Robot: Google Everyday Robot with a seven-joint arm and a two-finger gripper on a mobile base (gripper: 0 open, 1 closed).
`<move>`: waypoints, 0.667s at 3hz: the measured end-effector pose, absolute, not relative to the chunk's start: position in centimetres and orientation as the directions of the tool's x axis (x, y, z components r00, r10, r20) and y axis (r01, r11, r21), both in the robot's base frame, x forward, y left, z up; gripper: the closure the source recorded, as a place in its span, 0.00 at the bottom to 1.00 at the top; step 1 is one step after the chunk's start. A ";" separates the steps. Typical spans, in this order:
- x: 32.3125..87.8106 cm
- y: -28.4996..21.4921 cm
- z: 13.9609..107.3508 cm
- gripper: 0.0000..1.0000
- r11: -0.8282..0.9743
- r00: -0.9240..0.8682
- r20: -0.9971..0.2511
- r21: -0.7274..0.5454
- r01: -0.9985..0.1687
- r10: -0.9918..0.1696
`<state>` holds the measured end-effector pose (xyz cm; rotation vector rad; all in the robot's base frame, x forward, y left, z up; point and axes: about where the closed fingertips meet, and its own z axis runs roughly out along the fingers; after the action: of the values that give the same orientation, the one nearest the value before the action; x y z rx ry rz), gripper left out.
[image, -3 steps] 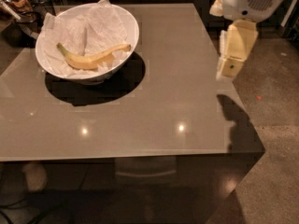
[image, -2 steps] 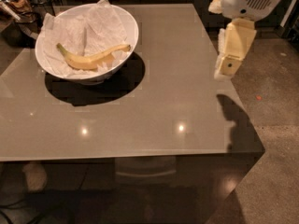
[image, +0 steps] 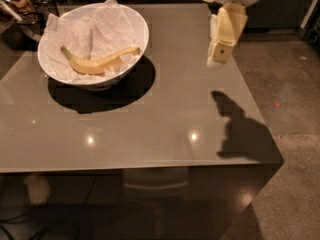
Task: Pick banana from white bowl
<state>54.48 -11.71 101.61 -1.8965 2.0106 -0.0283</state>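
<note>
The banana (image: 96,62) is long, curved and yellow. It lies inside the white bowl (image: 131,19), which is lined with crumpled white paper and stands at the far left of the grey table (image: 165,109). The gripper (image: 218,59) hangs from the cream arm at the upper right, above the table's right side. It is well to the right of the bowl and apart from it. Nothing is in it.
The table's right edge runs just beside the gripper, with speckled floor (image: 290,99) beyond. Dark clutter (image: 22,9) sits behind the bowl at the far left. The arm casts a shadow (image: 240,129) on the table's front right.
The gripper has moved left, toward the bowl, and slightly up. The banana and bowl have not moved.
</note>
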 end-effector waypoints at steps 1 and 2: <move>57.5 -7.8 102.6 0.00 0.004 0.066 -0.227 -0.293 -0.956 -0.972; 58.3 -6.5 103.3 0.00 -0.001 0.086 -0.245 -0.326 -0.945 -0.966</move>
<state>58.32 -6.49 103.28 -1.9693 1.8814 -0.0686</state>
